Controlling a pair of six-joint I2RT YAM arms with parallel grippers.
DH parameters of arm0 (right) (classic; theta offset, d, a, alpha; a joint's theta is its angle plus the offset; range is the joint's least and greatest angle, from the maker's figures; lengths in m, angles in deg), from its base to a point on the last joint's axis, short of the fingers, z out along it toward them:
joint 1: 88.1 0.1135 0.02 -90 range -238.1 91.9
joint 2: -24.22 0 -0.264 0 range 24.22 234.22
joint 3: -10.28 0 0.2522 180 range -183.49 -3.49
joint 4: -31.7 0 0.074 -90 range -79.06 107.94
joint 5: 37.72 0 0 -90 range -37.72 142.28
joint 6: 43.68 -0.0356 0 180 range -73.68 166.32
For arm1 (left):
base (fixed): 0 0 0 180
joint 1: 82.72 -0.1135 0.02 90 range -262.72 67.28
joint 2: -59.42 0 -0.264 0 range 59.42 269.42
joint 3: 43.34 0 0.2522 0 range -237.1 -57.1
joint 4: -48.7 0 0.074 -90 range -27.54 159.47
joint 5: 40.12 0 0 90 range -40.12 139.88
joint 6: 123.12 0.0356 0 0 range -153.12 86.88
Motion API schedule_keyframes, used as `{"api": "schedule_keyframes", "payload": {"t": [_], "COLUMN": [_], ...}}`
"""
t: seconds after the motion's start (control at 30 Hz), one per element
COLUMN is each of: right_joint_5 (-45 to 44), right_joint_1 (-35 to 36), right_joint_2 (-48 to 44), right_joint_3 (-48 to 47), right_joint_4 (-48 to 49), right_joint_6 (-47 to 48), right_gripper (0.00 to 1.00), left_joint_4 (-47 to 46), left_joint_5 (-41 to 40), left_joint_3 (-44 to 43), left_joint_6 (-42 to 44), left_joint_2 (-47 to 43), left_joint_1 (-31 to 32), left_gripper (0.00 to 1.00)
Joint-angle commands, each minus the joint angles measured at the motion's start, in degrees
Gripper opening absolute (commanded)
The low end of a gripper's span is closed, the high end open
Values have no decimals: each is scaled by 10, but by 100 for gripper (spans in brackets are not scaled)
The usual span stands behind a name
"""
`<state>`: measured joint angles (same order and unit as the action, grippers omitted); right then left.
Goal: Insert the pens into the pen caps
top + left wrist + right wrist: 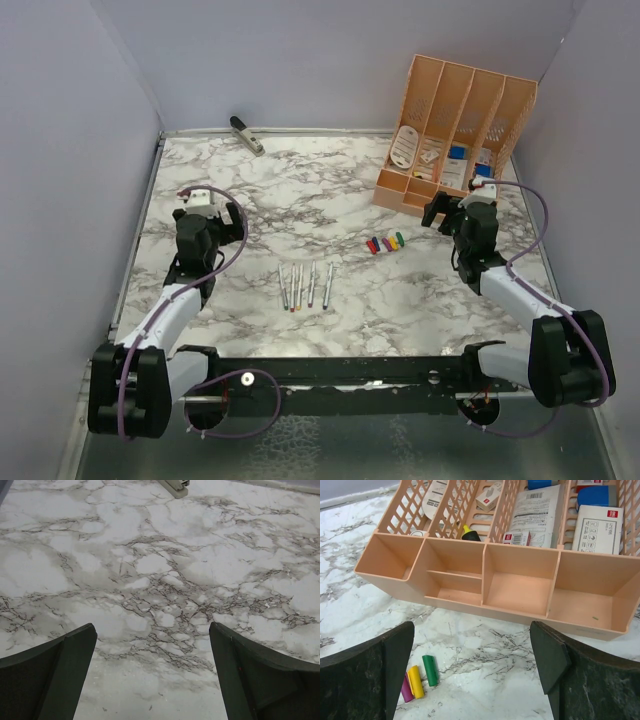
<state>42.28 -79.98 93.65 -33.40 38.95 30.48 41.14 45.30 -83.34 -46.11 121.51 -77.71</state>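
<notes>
Spotted the pens [305, 288] bare, in a row by the near edge; caught the pen caps [383, 243] clustered apart, toward the right edge. Found none joined, everything left to do. Saw left gripper [152, 626] and right gripper [472, 625] spread wide, empty.

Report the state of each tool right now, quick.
Left tool: open, holding nothing.
Right tool: open, holding nothing.
</notes>
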Motion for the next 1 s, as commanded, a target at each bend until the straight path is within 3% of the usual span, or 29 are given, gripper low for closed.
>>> {"api": "schedule_keyframes", "payload": {"t": [0.0,0.57,0.8,0.97], "right_joint_5": [8,42,52,72], "right_joint_1": [-3,-3,-3,-3], "right_joint_2": [-5,-2,-12,-15], "right_joint_3": [2,-17,-2,-10], "right_joint_4": [9,-10,2,0], "right_joint_6": [-4,-9,-24,-29], "right_gripper": [99,99,99,99], "left_joint_4": [-1,16,28,72], "left_joint_5": [-14,-9,16,62], "left_joint_3": [7,-9,-15,-69], "left_joint_6": [-3,-2,-7,0], "left_joint_2": [-41,-37,-45,6], "left_joint_1": [3,17,60,85], "left_gripper": [99,99,99,99]}}
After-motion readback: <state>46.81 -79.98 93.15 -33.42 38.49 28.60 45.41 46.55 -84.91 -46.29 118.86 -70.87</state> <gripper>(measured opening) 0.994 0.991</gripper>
